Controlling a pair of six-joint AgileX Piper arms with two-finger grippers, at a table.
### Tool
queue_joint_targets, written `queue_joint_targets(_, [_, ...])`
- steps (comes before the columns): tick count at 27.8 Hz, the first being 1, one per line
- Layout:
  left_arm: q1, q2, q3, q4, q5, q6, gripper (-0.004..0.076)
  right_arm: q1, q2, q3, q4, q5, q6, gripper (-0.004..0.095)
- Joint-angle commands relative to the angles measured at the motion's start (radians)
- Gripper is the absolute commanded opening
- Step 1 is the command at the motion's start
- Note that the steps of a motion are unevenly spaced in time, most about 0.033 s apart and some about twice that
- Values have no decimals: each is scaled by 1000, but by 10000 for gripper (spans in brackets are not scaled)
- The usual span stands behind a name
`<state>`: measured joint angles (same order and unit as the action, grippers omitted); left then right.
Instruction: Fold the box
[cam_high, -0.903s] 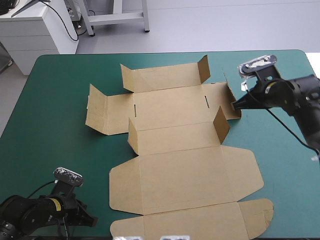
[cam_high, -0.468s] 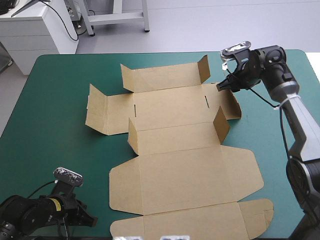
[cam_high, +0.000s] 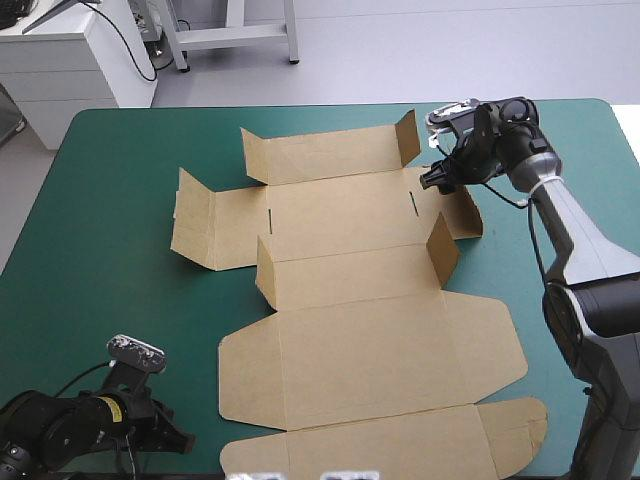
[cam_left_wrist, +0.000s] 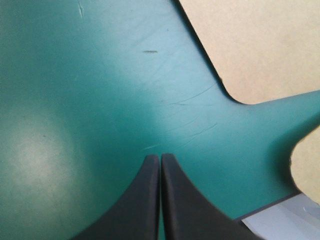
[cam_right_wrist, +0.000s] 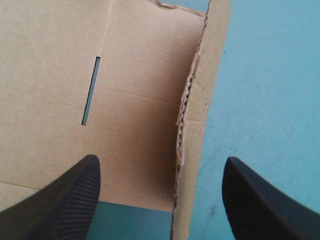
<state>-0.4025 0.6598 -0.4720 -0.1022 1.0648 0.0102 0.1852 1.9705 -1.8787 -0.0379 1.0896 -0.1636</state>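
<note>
Right gripper (cam_high: 432, 181) spreads wide astride the raised end flap (cam_right_wrist: 192, 100) of the box (cam_high: 370, 290). The board looks light and stiff, so pinch that edge. Left gripper (cam_left_wrist: 160, 159) is pressed together on nothing.

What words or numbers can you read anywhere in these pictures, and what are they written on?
None: no word, number or sign can be read.
The box is plain brown board in every view; the slit in it is a cut, not print.
The teal-green cover shows only scratches.
The left hand and right hand are mostly black.
</note>
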Motion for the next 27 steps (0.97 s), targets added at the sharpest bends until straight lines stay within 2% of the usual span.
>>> queue_joint_targets(1, [-2,2,-22,-12,-30,-10,-8,0,-27,-33,-30,-42,-3,642])
queue_joint_targets(9, [-2,2,-22,-12,-30,-10,-8,0,16,-33,-142,-51,-1,642])
queue_joint_targets(16, [-2,2,-22,-12,-30,-10,-8,0,39,-33,-133,-54,9,625])
queue_joint_targets(21, [-2,2,-22,-12,-30,-10,-8,0,41,-47,-133,-56,17,474])
queue_joint_targets(22, [-2,2,-22,-12,-30,-10,-8,0,47,-52,-133,-56,17,363])
queue_joint_targets(27, [-2,2,-22,-10,-30,-10,-8,0,56,-52,-133,-44,7,156])
